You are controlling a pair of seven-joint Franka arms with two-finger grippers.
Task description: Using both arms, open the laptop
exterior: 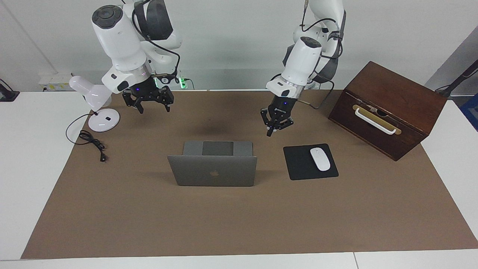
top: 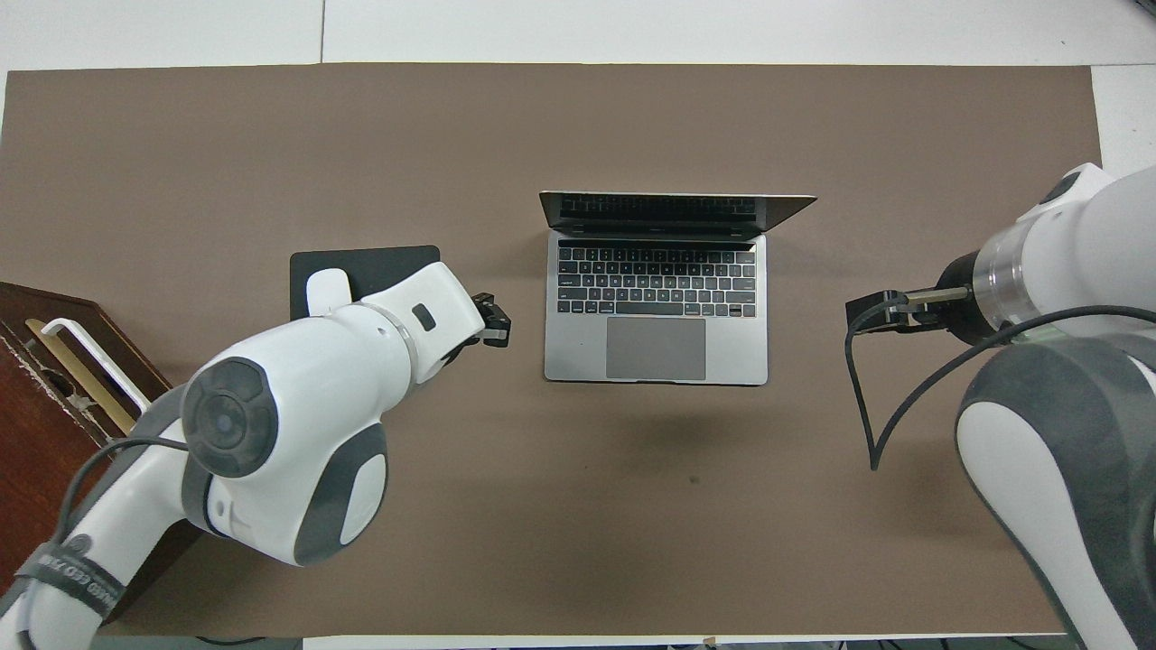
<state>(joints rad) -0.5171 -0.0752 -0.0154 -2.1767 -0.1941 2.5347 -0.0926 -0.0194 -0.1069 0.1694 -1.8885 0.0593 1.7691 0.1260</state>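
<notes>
The silver-grey laptop stands open in the middle of the brown mat, its lid upright with the apple logo facing away from the robots. Its dark keyboard and trackpad show in the overhead view. My left gripper hangs in the air over the mat between the laptop and the mouse pad, touching nothing; it also shows in the overhead view. My right gripper is open and empty, raised over the mat toward the right arm's end, apart from the laptop; in the overhead view only part of it shows.
A black mouse pad with a white mouse lies beside the laptop toward the left arm's end. A dark wooden box with a white handle stands past it. A white desk lamp and its cable are at the right arm's end.
</notes>
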